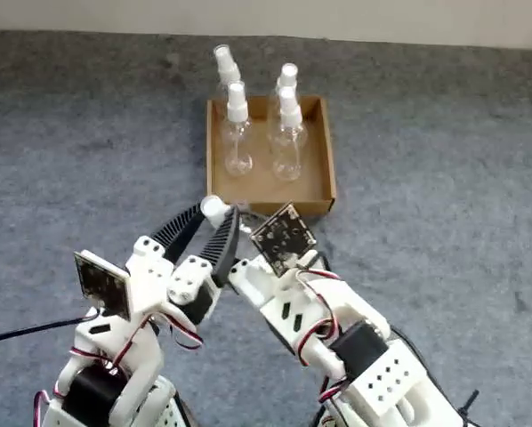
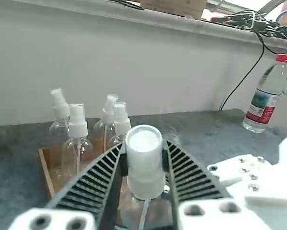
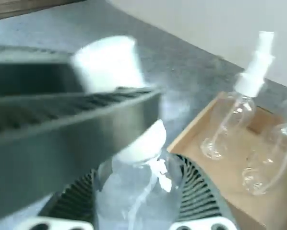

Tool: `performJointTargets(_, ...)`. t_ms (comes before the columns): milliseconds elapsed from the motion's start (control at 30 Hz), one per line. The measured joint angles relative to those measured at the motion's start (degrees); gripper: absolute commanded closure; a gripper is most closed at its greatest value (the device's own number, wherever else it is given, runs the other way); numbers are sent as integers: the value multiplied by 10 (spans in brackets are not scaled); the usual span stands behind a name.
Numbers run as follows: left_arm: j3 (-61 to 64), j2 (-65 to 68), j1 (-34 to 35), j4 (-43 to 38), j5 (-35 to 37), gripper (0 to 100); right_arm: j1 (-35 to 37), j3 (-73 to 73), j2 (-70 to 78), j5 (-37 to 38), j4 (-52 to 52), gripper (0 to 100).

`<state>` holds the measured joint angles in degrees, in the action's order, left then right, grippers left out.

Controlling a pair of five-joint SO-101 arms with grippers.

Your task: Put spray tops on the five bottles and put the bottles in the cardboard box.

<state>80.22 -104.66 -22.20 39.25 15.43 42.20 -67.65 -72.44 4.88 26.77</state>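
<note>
My left gripper (image 2: pixel 143 160) is shut on a white spray top (image 2: pixel 143 143), holding it upright on the neck of a clear bottle (image 2: pixel 144 213). My right gripper (image 3: pixel 136 188) is shut on that bottle's body (image 3: pixel 138 191), with the left arm's ribbed black finger (image 3: pixel 76 139) crossing in front of it. In the high view the two grippers meet just in front of the cardboard box (image 1: pixel 328 165), the spray top (image 1: pixel 214 208) between the left gripper's (image 1: pixel 214 213) black fingers. Several bottles with spray tops (image 1: pixel 237 133) stand upright in the box.
Grey carpet covers the table around the box. A plastic water bottle with a red cap (image 2: pixel 263 96) stands far off by the wall, with cables (image 2: pixel 249 21) on the ledge above it. The right arm's camera board (image 1: pixel 284 236) sits over its gripper.
</note>
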Motion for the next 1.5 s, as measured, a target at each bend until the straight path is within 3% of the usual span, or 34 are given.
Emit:
performJointTargets(233,-4,0,-18,-1,-45,855,-9,0,0,0,1,995)
performJointTargets(500,-32,1,-18,43,-43,860,-15,-5,-3,-1,-1,995)
performJointTargets(667,-55,3,31,69,-47,864,-15,-36,-4,-2,-36,995)
performJointTargets(933,-164,4,77,230,-55,864,-17,-55,-7,-3,-58,995)
performJointTargets(1033,-181,4,91,246,-80,864,-17,-55,-7,-3,-58,995)
performJointTargets(1133,-169,4,129,207,-82,864,-17,-55,-7,-3,-58,995)
performJointTargets(1267,-115,4,163,91,-62,864,1,-57,-7,4,-57,995)
performJointTargets(1367,-83,4,179,19,-52,864,33,-82,-7,62,-42,995)
performJointTargets(1500,-77,4,185,-10,-50,864,46,-88,-7,98,-38,995)
